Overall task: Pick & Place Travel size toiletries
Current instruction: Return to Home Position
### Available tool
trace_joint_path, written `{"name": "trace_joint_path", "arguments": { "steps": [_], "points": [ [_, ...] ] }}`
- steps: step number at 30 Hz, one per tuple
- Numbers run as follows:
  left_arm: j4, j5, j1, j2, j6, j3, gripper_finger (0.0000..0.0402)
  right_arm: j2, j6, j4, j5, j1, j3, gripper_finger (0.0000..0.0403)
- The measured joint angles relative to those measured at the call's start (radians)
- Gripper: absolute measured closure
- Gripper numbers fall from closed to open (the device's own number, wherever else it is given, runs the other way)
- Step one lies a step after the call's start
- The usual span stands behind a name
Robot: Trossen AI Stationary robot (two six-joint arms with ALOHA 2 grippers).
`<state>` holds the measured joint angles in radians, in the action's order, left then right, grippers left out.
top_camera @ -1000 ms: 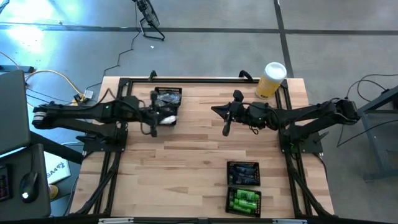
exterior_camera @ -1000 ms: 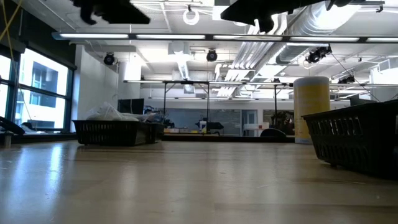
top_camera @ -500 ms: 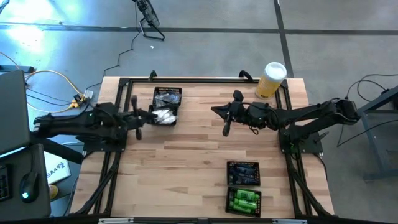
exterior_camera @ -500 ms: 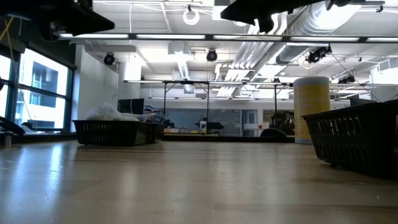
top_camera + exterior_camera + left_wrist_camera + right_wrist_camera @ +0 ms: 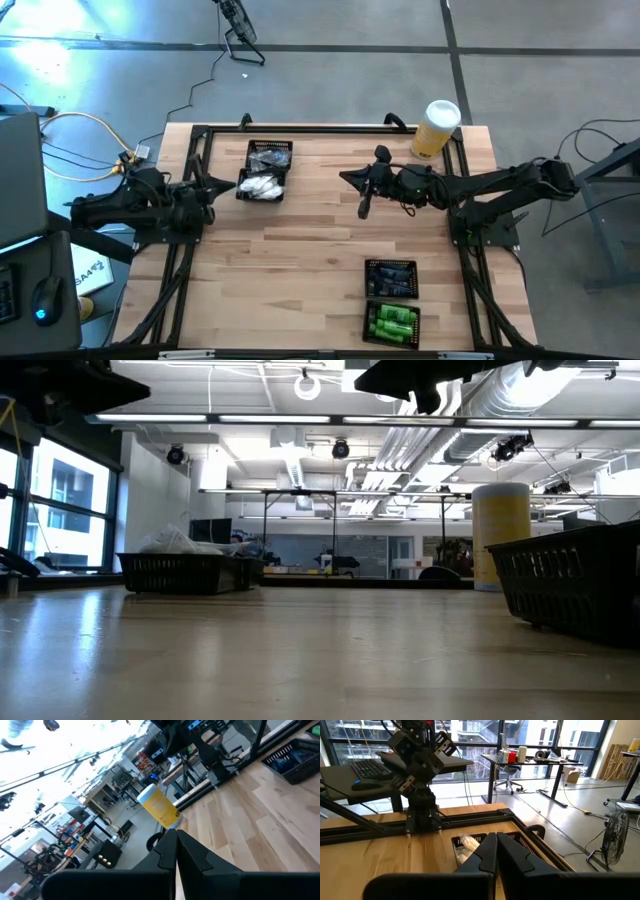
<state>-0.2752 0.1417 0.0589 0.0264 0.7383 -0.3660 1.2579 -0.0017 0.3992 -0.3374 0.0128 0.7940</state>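
The toiletries lie in black mesh trays. White packets (image 5: pixel 260 186) and dark items (image 5: pixel 270 156) fill the far-left trays. Dark tubes (image 5: pixel 390 277) and green bottles (image 5: pixel 392 323) fill the near-right trays. My left gripper (image 5: pixel 216 185) is shut and empty. It points level toward the packets from the table's left edge, a little short of their tray. My right gripper (image 5: pixel 344 177) hangs shut and empty above the table's middle, pointing left. In the wrist views both pairs of fingers meet, the left (image 5: pixel 176 840) and the right (image 5: pixel 496 842). The right wrist view shows the packets (image 5: pixel 467 842) ahead.
A tall yellow cylinder with a white lid (image 5: pixel 436 127) stands at the far right corner. A black frame rail (image 5: pixel 300 128) runs along the table's far edge. In the low view a mesh tray (image 5: pixel 580 590) stands close on the right and another (image 5: pixel 185 572) farther off.
My left gripper has drawn back from above the white packets toward the table's left edge and sunk a little. It has stayed shut and empty. The packets now show uncovered in their tray. My right arm has kept still.
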Motion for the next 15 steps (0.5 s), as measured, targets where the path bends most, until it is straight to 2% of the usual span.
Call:
{"name": "trace_joint_path", "arguments": {
  "steps": [9, 15],
  "points": [
    [-0.053, 0.052, 0.0, -0.021, 0.017, 0.007, 0.0396, 0.0, -0.001, -0.002, 0.0, 0.0, 0.0, 0.0399],
    [0.027, -0.071, 0.0, -0.02, 0.017, 0.105, 0.0396, 0.0, -0.002, -0.002, 0.0, 0.0, 0.0, 0.0399]
  ]
}}
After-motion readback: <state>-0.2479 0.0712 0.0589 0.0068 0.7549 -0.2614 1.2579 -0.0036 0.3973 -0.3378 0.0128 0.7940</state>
